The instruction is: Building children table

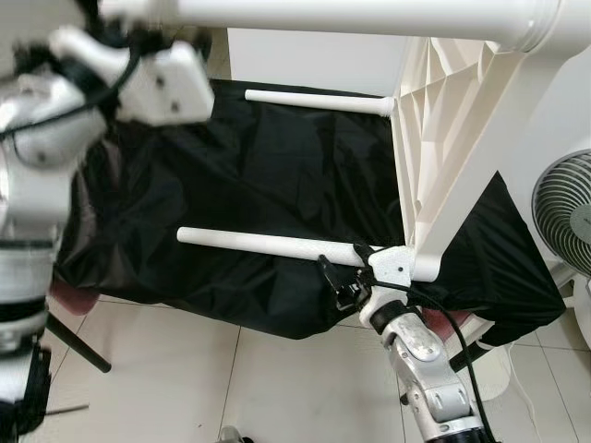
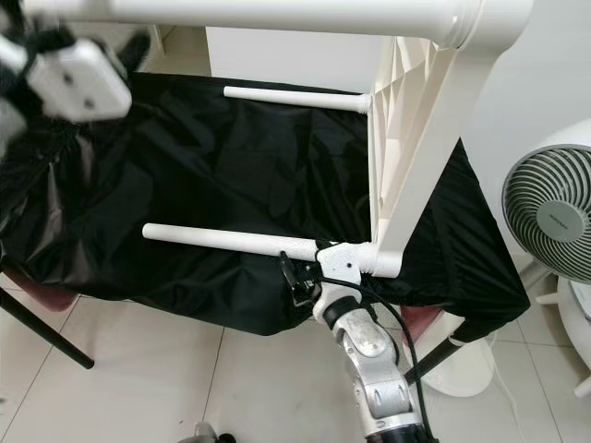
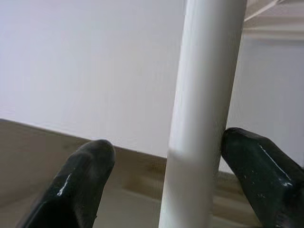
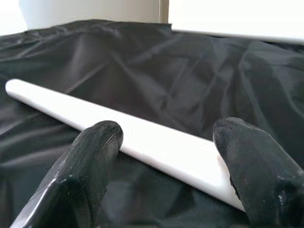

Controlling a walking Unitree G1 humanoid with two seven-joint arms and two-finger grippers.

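Right wrist view: lower white round table leg (image 4: pixel 142 140) runs crosswise between right gripper's (image 4: pixel 166 156) spread fingers, not clamped, over black cloth (image 4: pixel 190 71). Left gripper (image 3: pixel 166 166), fingers apart, straddles upper white leg (image 3: pixel 204 95), one pad touching. Right is nearer the socket end

i see a pale tiled floor (image 1: pixel 277 378), a white wall (image 1: pixel 314 55), and a white fan (image 2: pixel 549 217) beside black cloth (image 1: pixel 249 185).
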